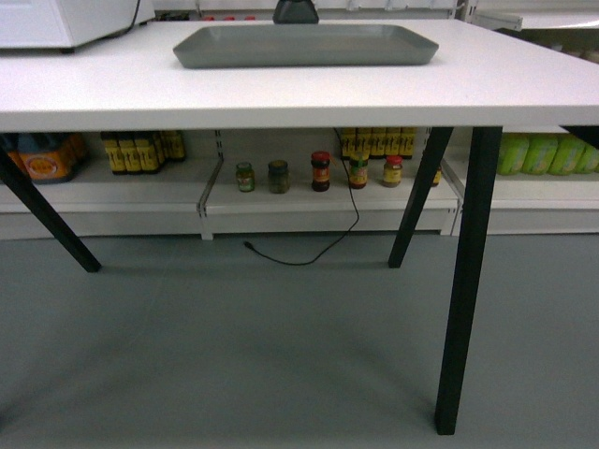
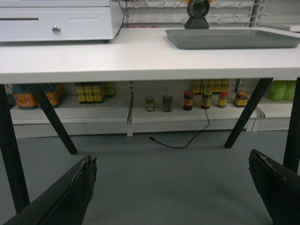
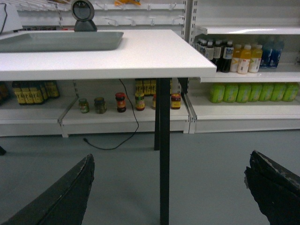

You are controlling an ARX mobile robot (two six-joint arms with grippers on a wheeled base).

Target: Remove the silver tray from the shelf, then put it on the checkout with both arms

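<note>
The silver tray (image 1: 304, 45) lies flat on the white checkout (image 1: 328, 94), toward its far middle, with nothing in it. It also shows in the left wrist view as the tray (image 2: 234, 38) on the checkout (image 2: 117, 56), and in the right wrist view as the tray (image 3: 56, 41) on the checkout (image 3: 150, 51). My left gripper (image 2: 172, 157) is open and holds nothing, low over the grey floor in front of the table. My right gripper (image 3: 171, 157) is open too, below the tabletop near the right leg. Neither gripper appears in the head view. White shelf boards (image 3: 243, 77) stand behind.
Black slanted table legs (image 1: 463, 281) stand in front of me, one leg (image 3: 163, 150) close ahead of the right gripper. A white cash drawer (image 2: 56, 21) and a black scanner stand (image 2: 197, 14) sit on the checkout. Jars (image 1: 320, 171) line the low shelf; a cable (image 1: 299, 254) trails on the floor.
</note>
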